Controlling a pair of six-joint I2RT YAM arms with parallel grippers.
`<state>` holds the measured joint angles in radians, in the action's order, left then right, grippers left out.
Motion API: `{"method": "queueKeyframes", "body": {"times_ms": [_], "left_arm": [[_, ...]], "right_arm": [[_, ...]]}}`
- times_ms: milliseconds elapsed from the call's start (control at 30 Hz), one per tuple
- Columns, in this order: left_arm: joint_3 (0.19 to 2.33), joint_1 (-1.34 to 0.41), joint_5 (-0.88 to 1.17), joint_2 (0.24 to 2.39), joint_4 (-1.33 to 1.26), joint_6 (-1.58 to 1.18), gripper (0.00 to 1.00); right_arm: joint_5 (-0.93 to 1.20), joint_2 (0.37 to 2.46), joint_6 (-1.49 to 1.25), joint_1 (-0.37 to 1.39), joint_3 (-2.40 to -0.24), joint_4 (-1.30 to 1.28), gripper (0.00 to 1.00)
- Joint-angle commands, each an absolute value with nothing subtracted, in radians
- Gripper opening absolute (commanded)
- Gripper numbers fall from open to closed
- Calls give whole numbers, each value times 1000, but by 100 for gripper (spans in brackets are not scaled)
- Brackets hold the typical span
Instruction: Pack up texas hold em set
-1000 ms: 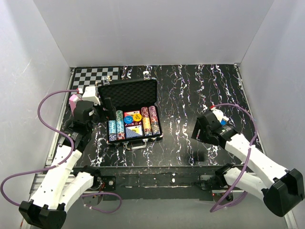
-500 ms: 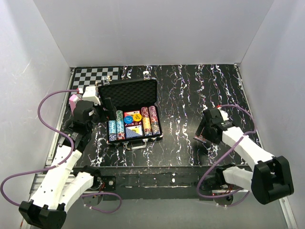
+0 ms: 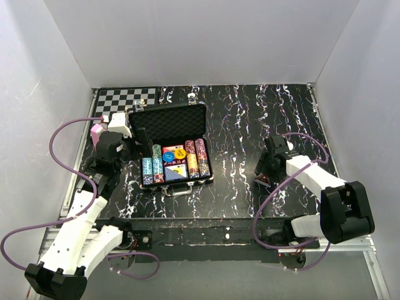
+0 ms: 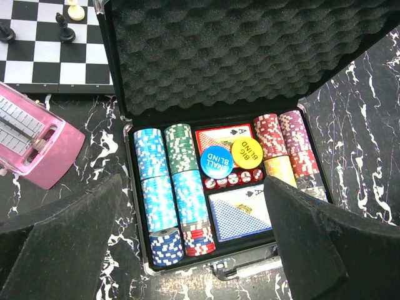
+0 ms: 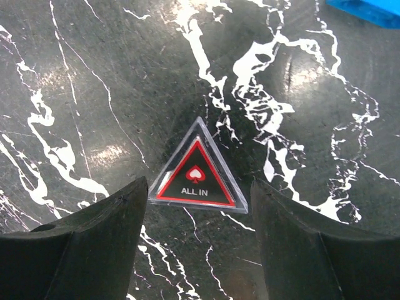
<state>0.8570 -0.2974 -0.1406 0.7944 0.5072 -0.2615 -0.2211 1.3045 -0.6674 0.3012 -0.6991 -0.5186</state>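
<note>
The black briefcase lies open left of centre, its foam lid raised. Inside are chip rows, red and blue card decks and two round blind buttons. My left gripper is open and empty, hovering at the left edge of the case. A triangular "ALL IN" marker lies flat on the table. My right gripper is open just above it, with the fingers on either side, and shows in the top view.
A chessboard with a few pieces lies at the back left. A pink device sits left of the case. A blue object lies just beyond the marker. White walls enclose the black marbled table.
My right arm has folded in and its wrist has dropped toward the table over the triangular marker. The left arm and the case have not moved.
</note>
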Motion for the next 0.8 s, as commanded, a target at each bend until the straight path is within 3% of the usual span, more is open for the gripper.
{"method": "queueKeyframes", "body": {"times_ms": [0, 433, 767], "left_arm": [[844, -293, -132, 776, 497, -255, 98], [844, -296, -129, 776, 495, -255, 98], [844, -296, -129, 775, 497, -255, 98]], "right_arm": [[-198, 1344, -647, 296, -750, -476, 73], [-156, 1394, -632, 305, -746, -480, 62], [-164, 1387, -669, 423, -755, -492, 54]]}}
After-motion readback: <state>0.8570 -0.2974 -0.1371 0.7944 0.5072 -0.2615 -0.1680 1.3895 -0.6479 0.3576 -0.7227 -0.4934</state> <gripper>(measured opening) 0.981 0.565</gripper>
